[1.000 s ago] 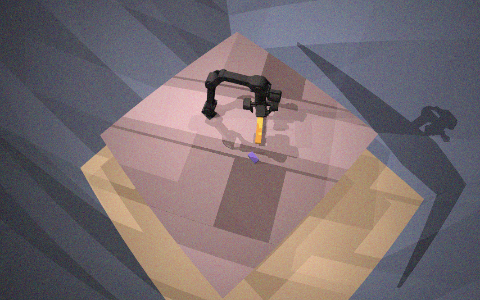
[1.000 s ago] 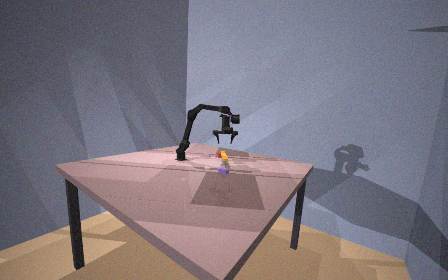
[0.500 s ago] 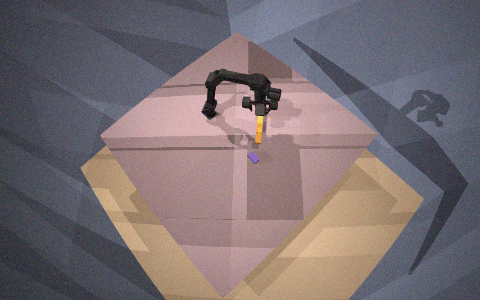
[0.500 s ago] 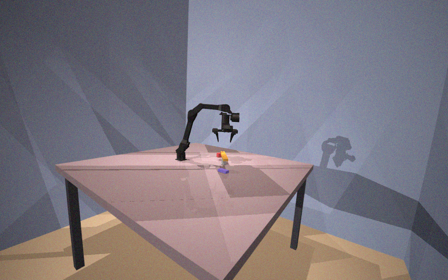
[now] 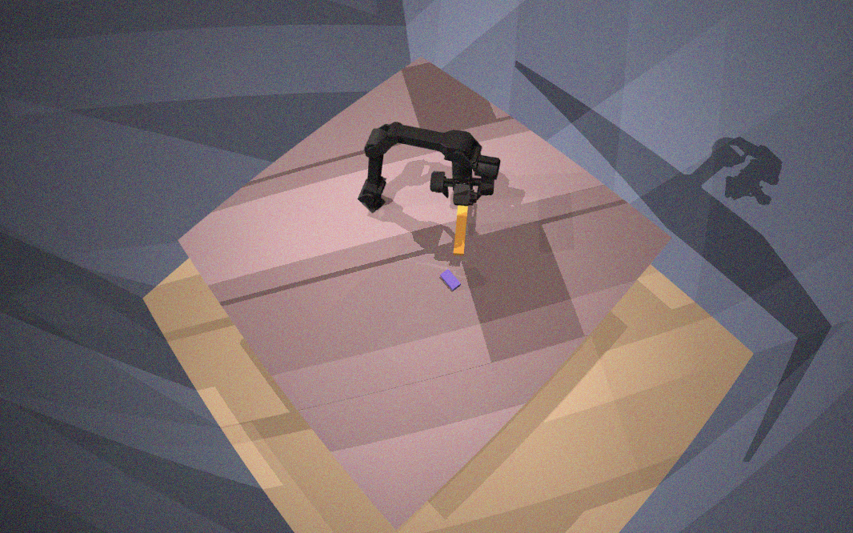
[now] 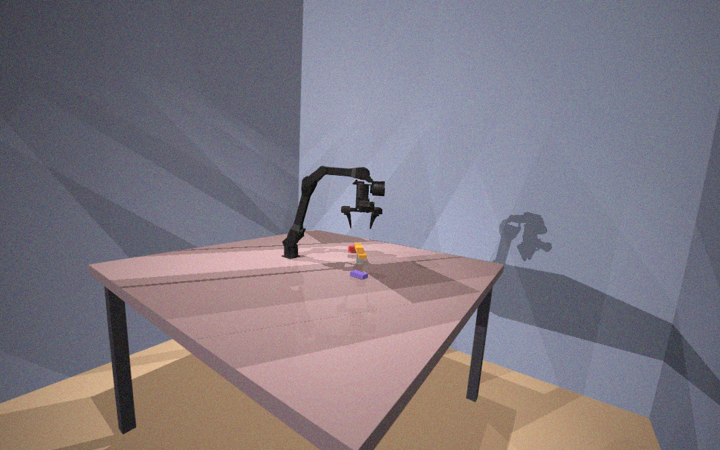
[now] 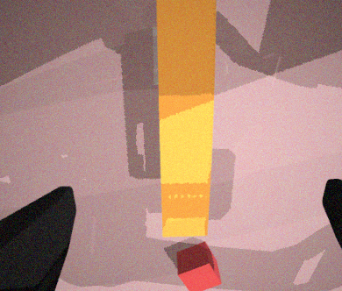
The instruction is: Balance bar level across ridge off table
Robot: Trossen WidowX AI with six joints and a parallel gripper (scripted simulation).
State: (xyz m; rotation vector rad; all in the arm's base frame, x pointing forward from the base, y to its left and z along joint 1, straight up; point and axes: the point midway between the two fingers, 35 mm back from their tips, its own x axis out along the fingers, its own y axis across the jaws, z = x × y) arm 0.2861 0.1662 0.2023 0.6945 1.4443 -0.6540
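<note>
The orange-yellow bar [image 5: 460, 231] [image 6: 361, 251] [image 7: 187, 145] lies across the small grey-green ridge [image 6: 360, 261], which shows just under it in the exterior view. The bar looks raised off the table [image 5: 363, 344] [image 6: 228, 302], with its shadow set apart from it in the wrist view. Whether it is exactly level I cannot tell. Most of the ridge is hidden beneath the bar. My gripper [image 6: 360, 228] [image 7: 203, 195] is open and empty, above the bar. Its fingers stand wide on either side of the bar in the wrist view, without touching it.
A red block [image 6: 352, 248] [image 7: 198, 267] lies near the bar's end on the arm's side, with a small gap in the wrist view. A purple block [image 5: 450, 279] [image 6: 358, 274] lies on the table beyond the bar's other end.
</note>
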